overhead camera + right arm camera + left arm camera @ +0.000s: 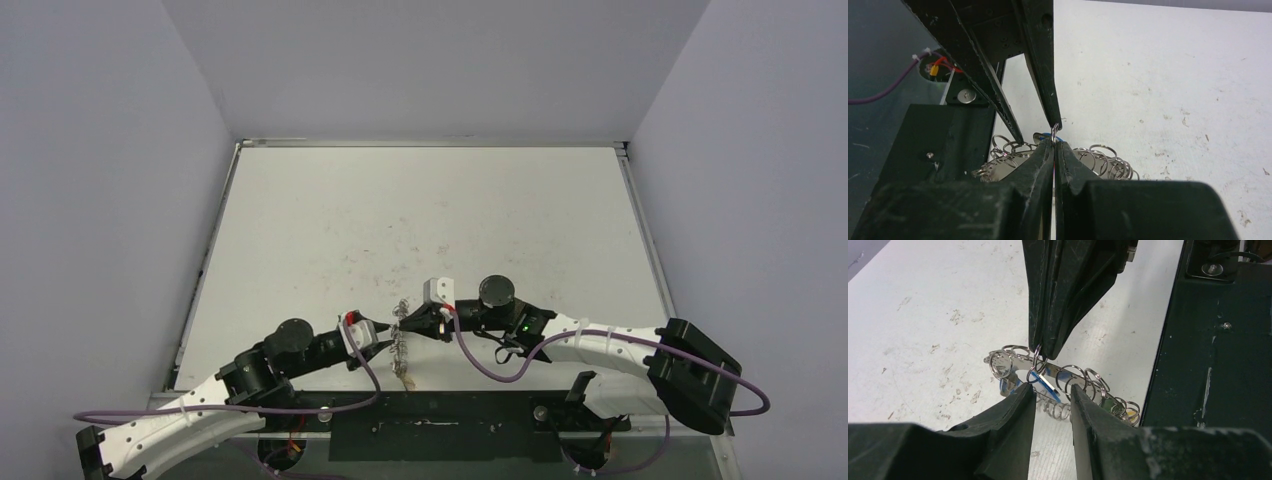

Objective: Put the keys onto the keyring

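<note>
The keyring (pixel 402 350), a silver ring edged with many wire loops, hangs in the air near the table's front edge between both grippers. In the left wrist view it (pixel 1083 382) spans the middle, with a blue-tagged key (pixel 1042 381) among its loops and green (pixel 1107 403) and yellow (pixel 1131 412) tags at its right end. My right gripper (pixel 408 322) (pixel 1054 142) is shut on one small wire loop (pixel 1054 131) at the ring's edge; its fingers (pixel 1058 300) come in from the right. My left gripper (pixel 385 338) (pixel 1053 389) is open, its tips on either side of some loops.
A black base plate (pixel 430 415) runs along the near edge, lower than the keyring (pixel 1218 365). Grey walls close in the white table (pixel 420 220) on the left, right and back. Purple cables loop off both arms.
</note>
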Available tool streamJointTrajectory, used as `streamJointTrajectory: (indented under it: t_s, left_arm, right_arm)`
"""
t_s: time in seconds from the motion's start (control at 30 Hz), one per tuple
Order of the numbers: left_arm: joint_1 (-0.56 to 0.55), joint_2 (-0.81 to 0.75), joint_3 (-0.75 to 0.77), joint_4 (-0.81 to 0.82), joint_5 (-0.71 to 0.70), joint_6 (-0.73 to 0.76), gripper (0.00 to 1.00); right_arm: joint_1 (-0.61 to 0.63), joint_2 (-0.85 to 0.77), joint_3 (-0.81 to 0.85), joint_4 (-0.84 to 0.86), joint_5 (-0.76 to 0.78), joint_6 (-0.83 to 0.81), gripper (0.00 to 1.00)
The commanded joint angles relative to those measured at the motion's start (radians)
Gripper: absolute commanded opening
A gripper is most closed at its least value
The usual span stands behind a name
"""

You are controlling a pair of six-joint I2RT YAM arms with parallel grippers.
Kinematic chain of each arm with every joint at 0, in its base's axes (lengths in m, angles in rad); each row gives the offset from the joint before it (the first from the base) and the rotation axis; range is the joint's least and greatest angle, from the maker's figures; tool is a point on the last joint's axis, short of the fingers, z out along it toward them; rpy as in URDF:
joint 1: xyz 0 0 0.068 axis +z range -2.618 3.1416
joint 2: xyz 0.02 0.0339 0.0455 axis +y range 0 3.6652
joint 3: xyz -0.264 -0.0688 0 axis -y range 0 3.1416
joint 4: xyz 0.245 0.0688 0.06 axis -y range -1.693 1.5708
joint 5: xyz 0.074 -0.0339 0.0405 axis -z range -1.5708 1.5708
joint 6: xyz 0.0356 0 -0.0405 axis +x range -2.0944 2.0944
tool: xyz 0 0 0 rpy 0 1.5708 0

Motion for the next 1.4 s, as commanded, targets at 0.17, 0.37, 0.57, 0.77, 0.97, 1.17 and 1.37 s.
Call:
streamJointTrajectory:
  t_s: [0.17, 0.37, 0.57, 0.77, 0.97, 1.17, 1.37]
  left_arm:
    - [-0.001, -0.014, -0.024, 0.095, -0.027, -0.020, 0.22]
    - [-0.002, 0.016, -0.024, 0.096, -0.050, -0.019, 0.01]
    - [-0.002, 0.030, -0.031, 0.103, -0.059, -0.023, 0.00]
    - [-0.001, 0.004, -0.013, 0.071, -0.049, -0.027, 0.06]
    - [-0.002, -0.064, -0.010, 0.099, -0.042, -0.061, 0.31]
    - [-0.002, -0.054, -0.030, 0.145, -0.072, -0.110, 0.39]
    - [-0.002, 0.010, -0.018, 0.145, -0.097, -0.105, 0.24]
  right_arm:
    - [0.006, 0.022, -0.014, 0.308, 0.004, 0.114, 0.00]
    - [0.006, 0.023, -0.014, 0.304, 0.002, 0.115, 0.00]
    - [0.006, 0.022, -0.016, 0.310, 0.004, 0.118, 0.00]
    - [0.006, 0.018, -0.023, 0.308, 0.010, 0.115, 0.00]
    - [0.006, 0.013, -0.023, 0.297, 0.011, 0.112, 0.00]
    - [0.006, 0.002, -0.019, 0.277, 0.011, 0.105, 0.00]
    - [0.006, -0.005, -0.020, 0.267, 0.011, 0.103, 0.00]
